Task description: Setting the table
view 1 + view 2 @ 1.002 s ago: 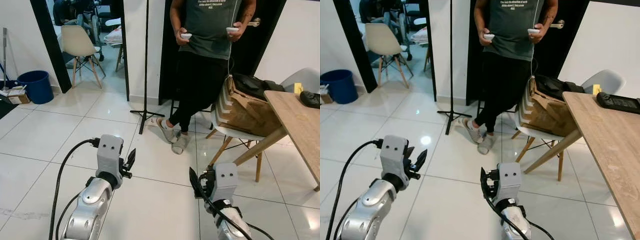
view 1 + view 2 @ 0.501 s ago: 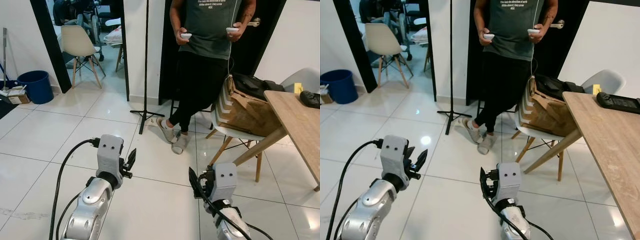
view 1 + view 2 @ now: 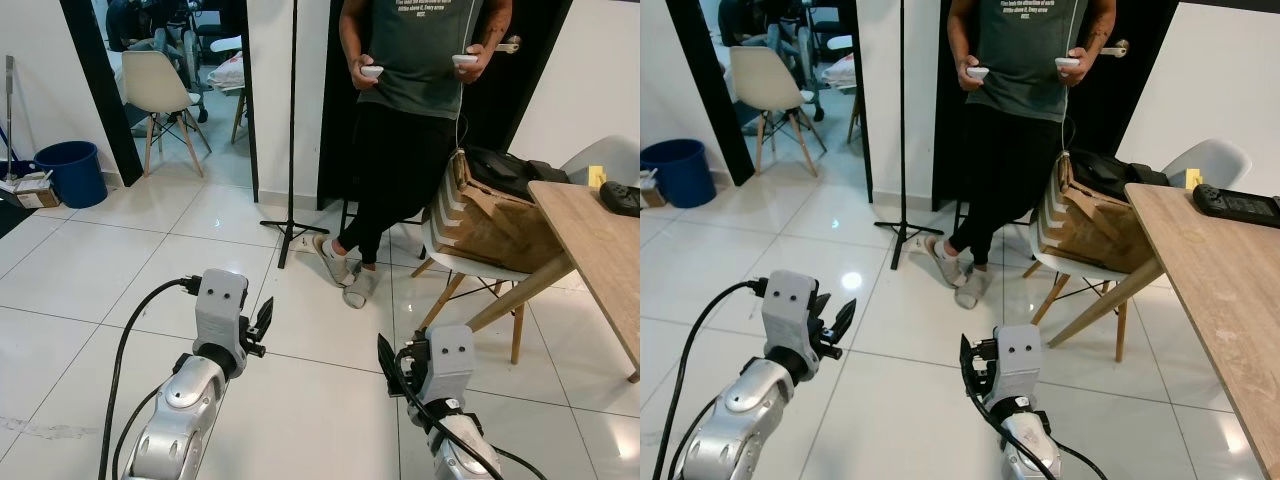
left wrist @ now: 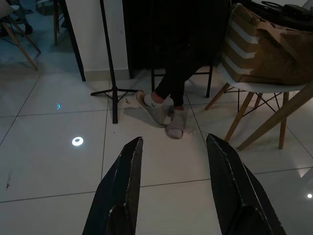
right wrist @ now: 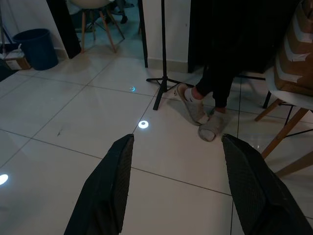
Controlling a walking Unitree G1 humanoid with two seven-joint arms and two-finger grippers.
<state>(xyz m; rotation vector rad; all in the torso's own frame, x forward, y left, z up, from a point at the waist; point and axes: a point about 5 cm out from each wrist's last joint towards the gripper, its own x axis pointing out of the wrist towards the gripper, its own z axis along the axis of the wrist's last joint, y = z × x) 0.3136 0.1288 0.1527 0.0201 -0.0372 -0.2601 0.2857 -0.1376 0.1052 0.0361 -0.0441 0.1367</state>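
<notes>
Both grippers hang over the white tiled floor (image 3: 80, 260), empty: the left gripper (image 4: 173, 142) and the right gripper (image 5: 178, 139) each have their fingers spread apart. The wooden table (image 3: 1230, 290) stands to the right, carrying a black device (image 3: 1237, 205). The person's shirt (image 3: 425, 50) bears small white writing, too blurred to read.

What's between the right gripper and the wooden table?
In the left eye view, the white chair carrying a striped tan bag stands between the right gripper and the wooden table; otherwise white floor tiles.
</notes>
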